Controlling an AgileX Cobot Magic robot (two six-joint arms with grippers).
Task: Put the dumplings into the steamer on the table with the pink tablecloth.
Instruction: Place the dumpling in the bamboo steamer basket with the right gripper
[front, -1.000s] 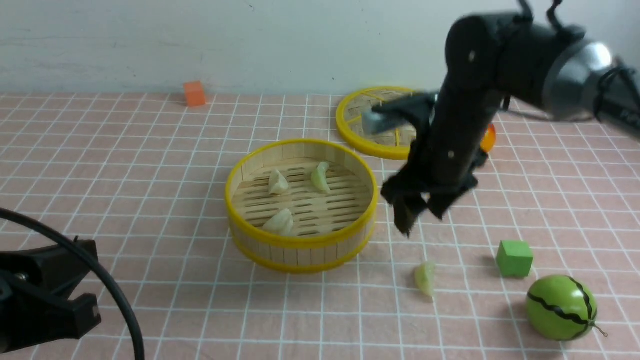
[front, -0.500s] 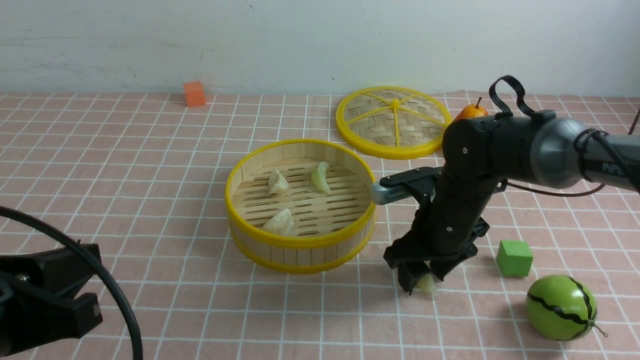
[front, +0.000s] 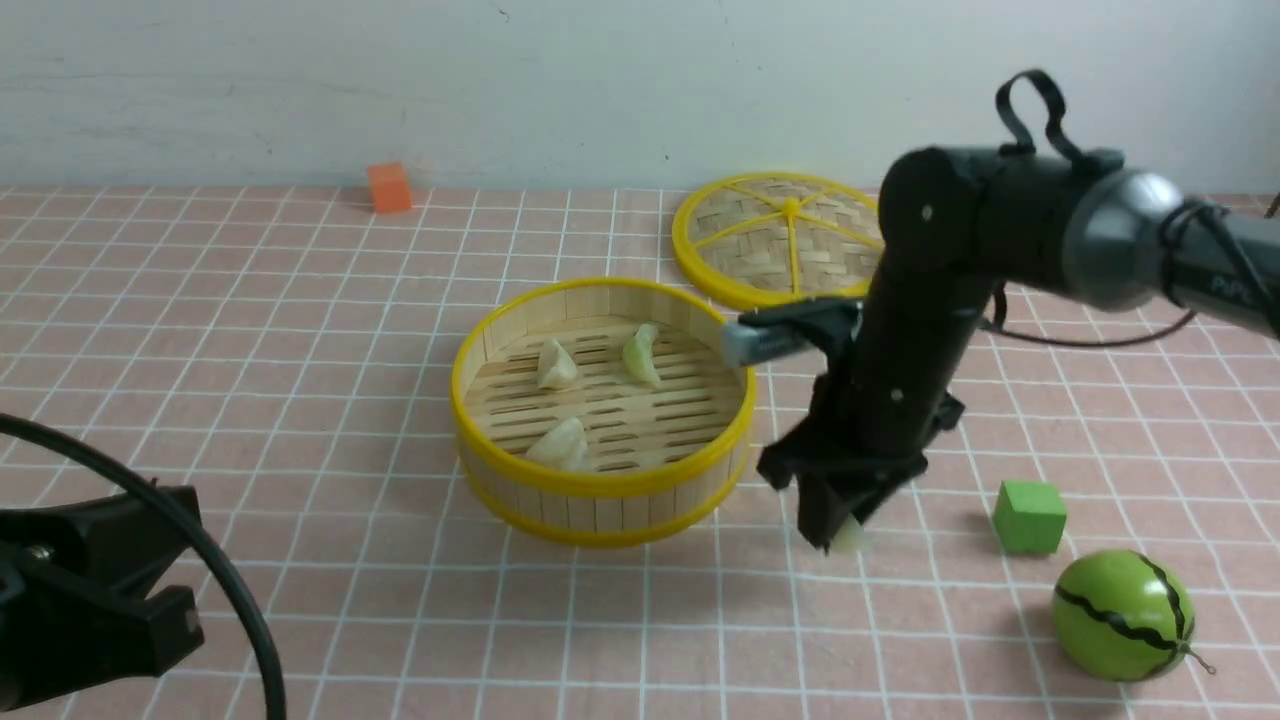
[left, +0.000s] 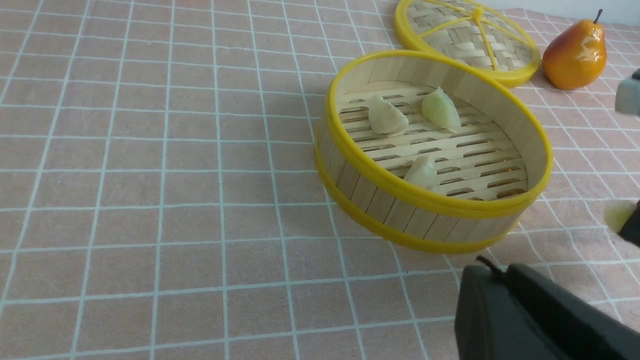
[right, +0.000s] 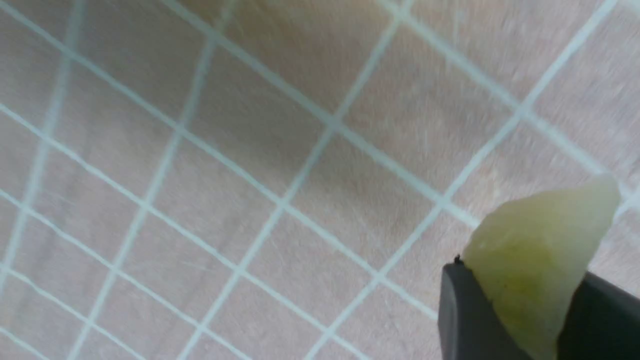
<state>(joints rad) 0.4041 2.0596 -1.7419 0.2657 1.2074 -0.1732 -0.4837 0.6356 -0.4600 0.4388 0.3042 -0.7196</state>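
One green dumpling (front: 850, 538) is pinched between the right jaws.

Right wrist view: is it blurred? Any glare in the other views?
Right wrist view: tablecloth grid lines smeared, green dumpling soft-edged. Left wrist view: sharp, with a white glare spot on the pear. Front view: steamer crisp, light even.

— Doing what on the right?
— Reaching forward, bending steeply down, pinching a green dumpling (right: 535, 260) in the right gripper (front: 835, 530).
— And left?
— Hanging high and near, holding the left gripper (left: 492, 280) closed.
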